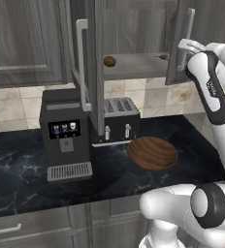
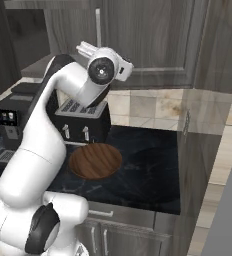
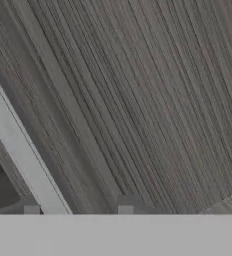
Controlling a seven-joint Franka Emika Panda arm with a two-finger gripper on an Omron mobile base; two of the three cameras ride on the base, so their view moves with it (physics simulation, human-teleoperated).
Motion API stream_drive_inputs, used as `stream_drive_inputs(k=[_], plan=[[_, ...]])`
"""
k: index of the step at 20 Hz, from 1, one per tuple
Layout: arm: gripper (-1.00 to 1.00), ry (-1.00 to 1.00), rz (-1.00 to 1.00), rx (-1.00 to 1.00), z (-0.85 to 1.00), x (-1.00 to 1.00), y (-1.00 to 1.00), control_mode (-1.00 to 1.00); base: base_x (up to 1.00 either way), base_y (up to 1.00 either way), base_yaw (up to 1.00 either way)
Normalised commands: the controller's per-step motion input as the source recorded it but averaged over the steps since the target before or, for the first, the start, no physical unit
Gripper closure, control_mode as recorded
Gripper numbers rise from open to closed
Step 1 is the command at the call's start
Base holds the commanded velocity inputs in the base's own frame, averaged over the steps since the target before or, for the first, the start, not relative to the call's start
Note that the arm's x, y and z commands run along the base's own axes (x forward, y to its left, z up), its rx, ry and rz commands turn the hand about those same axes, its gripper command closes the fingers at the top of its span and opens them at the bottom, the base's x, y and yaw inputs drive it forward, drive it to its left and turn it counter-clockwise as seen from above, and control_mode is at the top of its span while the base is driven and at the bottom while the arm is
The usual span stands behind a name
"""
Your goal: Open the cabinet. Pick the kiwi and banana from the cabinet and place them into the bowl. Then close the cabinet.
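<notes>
The cabinet's left door (image 1: pixel 92 58) stands swung wide open. Its right door (image 1: pixel 178 29) is part open. The brown kiwi (image 1: pixel 109 61) rests on the grey shelf (image 1: pixel 134 65) inside. A brownish tip (image 1: pixel 163 56) shows at the right door's edge, perhaps the banana; the rest is hidden behind that door. My gripper (image 1: pixel 183 48) (image 2: pixel 86 48) is up at the right door's silver bar handle (image 1: pixel 188 29) (image 3: pixel 18 145). In the hand view the gripper (image 3: pixel 78 209) straddles the bar, which runs close to the left fingertip (image 3: pixel 31 210) with a gap on the other side. The wooden bowl (image 1: pixel 152 153) (image 2: pixel 95 161) sits empty on the counter.
A black toaster (image 1: pixel 117 121) (image 2: pixel 83 120) stands just behind the bowl. A coffee machine (image 1: pixel 66 135) stands to the left under the open left door. The dark marble counter (image 1: pixel 17 169) runs along the front, with grey drawer fronts (image 1: pixel 32 227) below.
</notes>
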Motion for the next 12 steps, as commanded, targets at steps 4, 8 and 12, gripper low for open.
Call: stream_drive_inputs(k=[4, 8, 12], plan=[[1.0, 0.0, 0.0, 0.2, 0.26, -0.69, -1.0, -1.0, 0.0, 0.0, 0.0], [1.0, -0.1, 0.0, 0.16, 0.08, -0.57, -1.0, -1.0, 0.0, 0.0, 0.0], [1.0, -0.41, 0.1, 0.09, -0.76, -0.54, -1.0, -1.0, 0.0, 0.0, 0.0]])
